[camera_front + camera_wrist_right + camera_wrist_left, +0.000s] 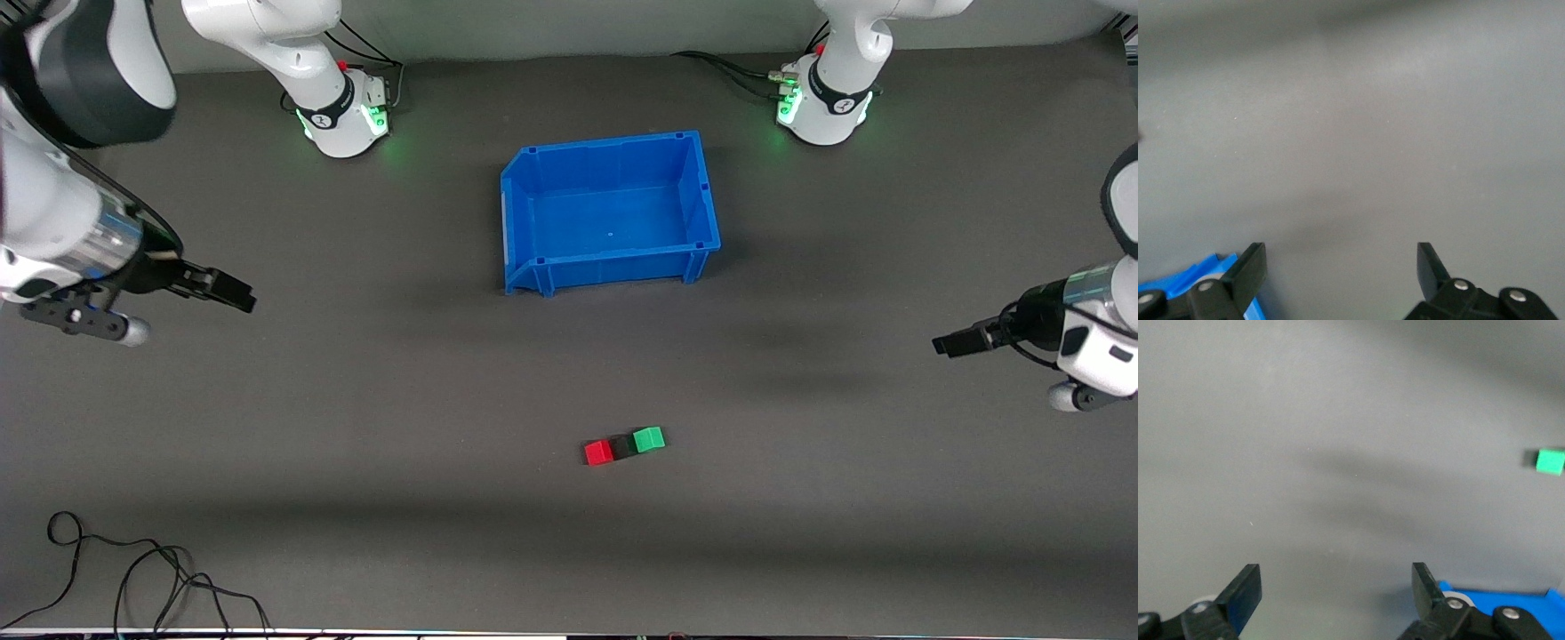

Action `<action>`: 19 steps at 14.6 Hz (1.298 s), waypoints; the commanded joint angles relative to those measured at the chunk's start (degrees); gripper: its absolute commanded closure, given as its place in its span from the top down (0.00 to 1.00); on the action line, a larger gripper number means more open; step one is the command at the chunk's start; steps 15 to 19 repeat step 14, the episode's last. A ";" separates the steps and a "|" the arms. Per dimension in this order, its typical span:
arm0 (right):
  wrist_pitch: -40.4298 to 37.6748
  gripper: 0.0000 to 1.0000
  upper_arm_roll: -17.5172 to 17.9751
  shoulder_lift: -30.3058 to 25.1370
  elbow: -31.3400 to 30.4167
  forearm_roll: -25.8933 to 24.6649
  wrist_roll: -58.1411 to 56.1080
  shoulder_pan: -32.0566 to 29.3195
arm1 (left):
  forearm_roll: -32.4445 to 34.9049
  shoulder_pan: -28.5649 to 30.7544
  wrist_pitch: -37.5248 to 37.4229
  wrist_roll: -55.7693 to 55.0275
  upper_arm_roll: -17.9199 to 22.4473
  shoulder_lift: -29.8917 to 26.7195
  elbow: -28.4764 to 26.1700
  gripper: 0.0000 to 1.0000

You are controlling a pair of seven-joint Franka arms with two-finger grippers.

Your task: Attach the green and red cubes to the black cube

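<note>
Black cube (625, 446) between red cube (598, 452) and green cube (649, 438) | left gripper (1337, 595), right gripper (1341, 272) spread, well apart

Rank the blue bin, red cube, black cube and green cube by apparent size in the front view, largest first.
1. Blue bin, by far the largest.
2. Red cube, black cube and green cube: they look alike in size, side by side in a row, so no ranking among them.

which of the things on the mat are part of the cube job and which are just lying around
Part of the job:
- red cube
- black cube, between the other two in one row
- green cube
- left pincer and right pincer, both open, over bare mat

Just lying about:
- blue bin, empty
- black cable, at the mat's near edge
</note>
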 commanded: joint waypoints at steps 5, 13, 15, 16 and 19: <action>-4.41 1.00 -0.60 -2.26 3.85 -6.56 -8.67 0.00 | 5.21 -2.87 -0.02 10.80 -0.01 -9.11 -3.54 1.00; -5.38 1.00 -0.69 -1.82 4.29 -2.25 -8.59 -0.08 | 8.11 -1.57 2.35 9.68 -3.77 -15.89 -9.08 1.00; -5.38 1.00 -0.69 -1.82 4.29 -2.16 -8.59 -0.08 | 8.11 1.49 2.00 9.68 -6.49 -16.07 -8.99 1.00; -5.38 1.00 -0.69 -1.82 4.29 -2.16 -8.59 -0.08 | 8.11 1.49 2.00 9.68 -6.49 -16.07 -8.99 1.00; -5.38 1.00 -0.69 -1.82 4.29 -2.16 -8.59 -0.08 | 8.11 1.49 2.00 9.68 -6.49 -16.07 -8.99 1.00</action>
